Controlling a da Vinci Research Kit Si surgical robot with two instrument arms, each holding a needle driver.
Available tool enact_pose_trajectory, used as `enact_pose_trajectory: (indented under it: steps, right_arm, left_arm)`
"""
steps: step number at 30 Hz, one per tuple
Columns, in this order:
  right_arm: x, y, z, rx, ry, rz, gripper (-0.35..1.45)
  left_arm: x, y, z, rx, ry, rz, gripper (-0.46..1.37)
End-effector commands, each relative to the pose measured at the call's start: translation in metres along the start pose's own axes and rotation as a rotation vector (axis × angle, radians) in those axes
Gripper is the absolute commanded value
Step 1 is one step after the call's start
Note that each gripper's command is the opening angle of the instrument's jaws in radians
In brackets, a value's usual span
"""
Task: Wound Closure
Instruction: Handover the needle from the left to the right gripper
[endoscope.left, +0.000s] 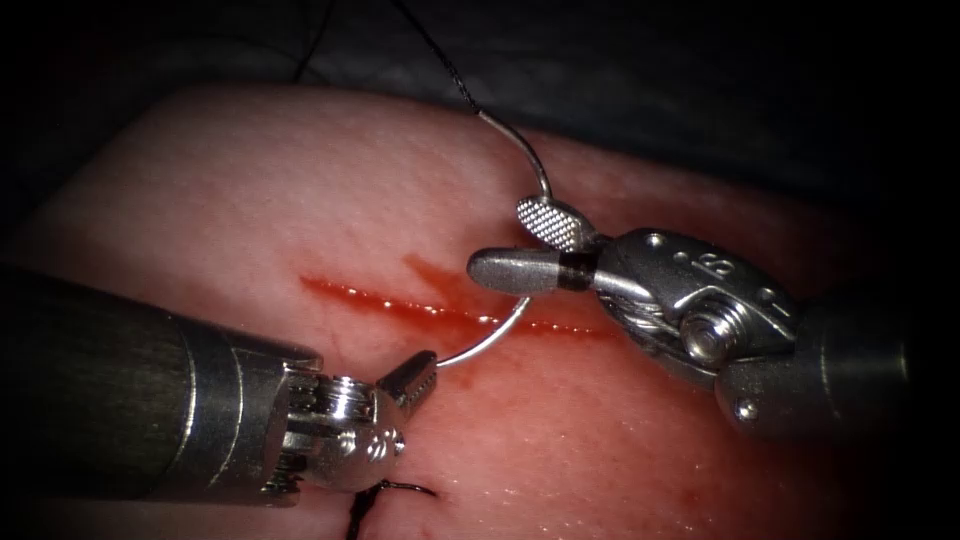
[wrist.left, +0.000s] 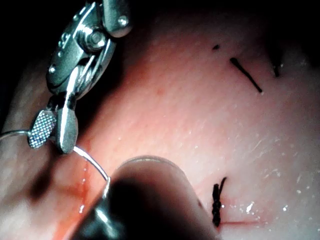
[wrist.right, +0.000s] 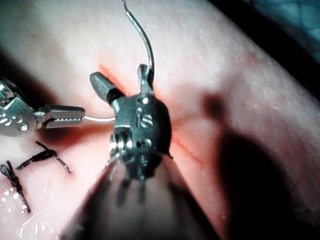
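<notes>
**Steel needle held at its tip by the left tool, above the cut**

Steel jaws of the left tool (endoscope.left: 425, 372) are clenched on the pointed end of the needle (endoscope.left: 490, 340), which arcs up from them over the cut (endoscope.left: 400, 305) and between the right tool's (endoscope.left: 525, 250) spread jaws. Those jaws stand wide apart, one either side of the needle's mid-curve, gripping nothing. The needle is clear of the tissue (endoscope.left: 250, 200). Its swaged end rises beyond the right tool, where the thread (endoscope.left: 440, 55) runs off into the dark and is cut off by the frame. Red fluid (endoscope.left: 440, 285) lies under both tips. Knotted thread ends (wrist.right: 42, 156) sit on the tissue beside the left tool; part of one is hidden behind its wrist.
</notes>
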Motion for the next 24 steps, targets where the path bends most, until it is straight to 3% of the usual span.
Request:
enact_pose_trajectory:
  steps: [1, 10, 21, 24]
  right_arm:
    - [0.0001, -0.0001, -0.0001, 0.0, 0.0, -0.006, 0.82]
    - [0.0002, -0.0007, -0.0005, 0.005, -0.002, -0.002, 0.85]
    - [0.0008, -0.0024, -0.0018, 0.012, -0.008, -0.032, 0.83]
    - [0.001, -0.0024, -0.0023, -0.024, -0.016, -0.066, 0.83]
  left_arm:
    - [0.0, 0.0, 0.0, -0.005, -0.001, -0.001, -0.35]
    - [0.0001, -0.0001, 0.0, 0.024, -0.04, -0.012, -0.35]
    - [0.0009, -0.0001, 0.0005, 0.108, -0.193, -0.103, -0.35]
    - [0.0011, -0.0001, 0.0006, 0.14, -0.253, -0.116, -0.35]
